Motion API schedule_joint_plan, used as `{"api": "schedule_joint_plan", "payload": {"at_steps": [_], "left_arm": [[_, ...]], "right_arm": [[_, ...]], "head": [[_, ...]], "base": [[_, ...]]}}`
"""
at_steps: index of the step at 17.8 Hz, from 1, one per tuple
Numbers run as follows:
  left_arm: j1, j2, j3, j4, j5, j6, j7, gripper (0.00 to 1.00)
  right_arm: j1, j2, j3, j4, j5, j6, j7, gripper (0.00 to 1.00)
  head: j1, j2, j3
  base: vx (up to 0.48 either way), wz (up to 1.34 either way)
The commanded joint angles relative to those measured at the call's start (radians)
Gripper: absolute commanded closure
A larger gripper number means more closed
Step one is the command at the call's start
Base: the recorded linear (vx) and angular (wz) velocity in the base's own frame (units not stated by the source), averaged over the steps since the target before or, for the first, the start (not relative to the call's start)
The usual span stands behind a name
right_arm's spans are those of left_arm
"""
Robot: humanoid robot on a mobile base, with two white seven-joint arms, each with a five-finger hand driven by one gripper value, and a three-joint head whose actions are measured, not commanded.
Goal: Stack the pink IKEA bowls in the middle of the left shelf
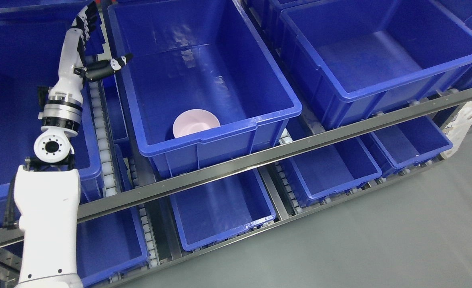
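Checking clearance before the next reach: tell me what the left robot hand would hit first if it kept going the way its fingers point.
Probably nothing soon. The left robot hand, fingers spread and empty, points up and away over the left blue bin, beside the middle bin's left wall. Depth is unclear.

One pink bowl (196,123) shows, sitting inside a blue bin (203,80). It may be a single bowl or a nested stack; from this angle only one rim can be made out.

Blue plastic bins fill the shelving. On the upper level three are seen clearly: one at the left (3,120), the middle one with the bowl, and one at the right (380,52). Parts of more bins show along the top edge, too cropped to count. On the lower level four bins show, from left (111,244) to right (408,140).

One robot arm is in view, ending in one hand (85,52). One long metal rail (260,158) crosses the front.
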Motion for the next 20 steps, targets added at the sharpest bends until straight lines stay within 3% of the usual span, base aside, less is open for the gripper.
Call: {"api": "schedule_joint_plan", "payload": {"at_steps": [1, 3, 10, 20], "left_arm": [[0.041, -0.041, 0.018, 0.089, 0.103, 0.002, 0.019, 0.02], [0.050, -0.055, -0.005, 0.049, 0.106, 0.068, 0.039, 0.02], [0.035, -0.058, -0.007, 0.046, 0.107, 0.083, 0.038, 0.02], [-0.083, -0.043, 0.039, 0.006, 0.104, 0.260, 0.030, 0.02]], "right_arm": [[0.002, -0.017, -0.011, -0.034, 0.000, 0.001, 0.001, 0.00], [0.002, -0.017, -0.011, -0.034, 0.000, 0.001, 0.001, 0.00], [0.002, -0.017, -0.011, -0.034, 0.000, 0.001, 0.001, 0.00], [0.002, -0.017, -0.011, -0.034, 0.000, 0.001, 0.001, 0.00]], "head": [[0.0000, 0.000, 0.000], [0.0000, 0.000, 0.000], [0.0000, 0.000, 0.000], [0.0000, 0.000, 0.000]], "base": [[-0.006, -0.09], [-0.016, -0.07], [-0.013, 0.03], [-0.012, -0.03]]}}
